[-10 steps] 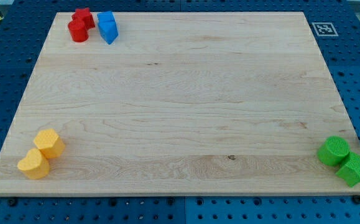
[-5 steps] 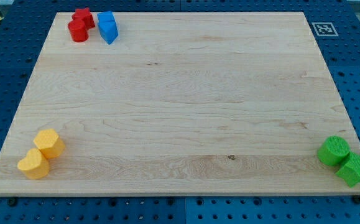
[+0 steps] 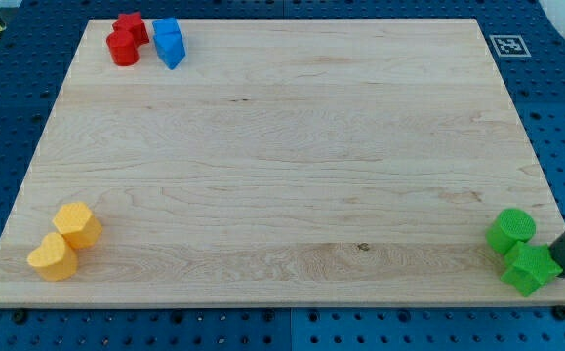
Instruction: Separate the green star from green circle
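The green star [image 3: 529, 267] lies at the wooden board's bottom right corner, touching the green circle [image 3: 509, 231] just above and left of it. My tip [image 3: 561, 273] comes in from the view's right edge and sits against the star's right side. The rod above it runs out of frame.
The wooden board [image 3: 282, 156] lies on a blue pegboard. Two red blocks [image 3: 124, 39] and two blue blocks [image 3: 169, 42] sit at the top left. Two yellow blocks [image 3: 64, 241] sit at the bottom left. A marker tag [image 3: 507, 45] is at the top right corner.
My rod left the view, then came back at the right edge. The green star and green circle have both shifted left, still touching.
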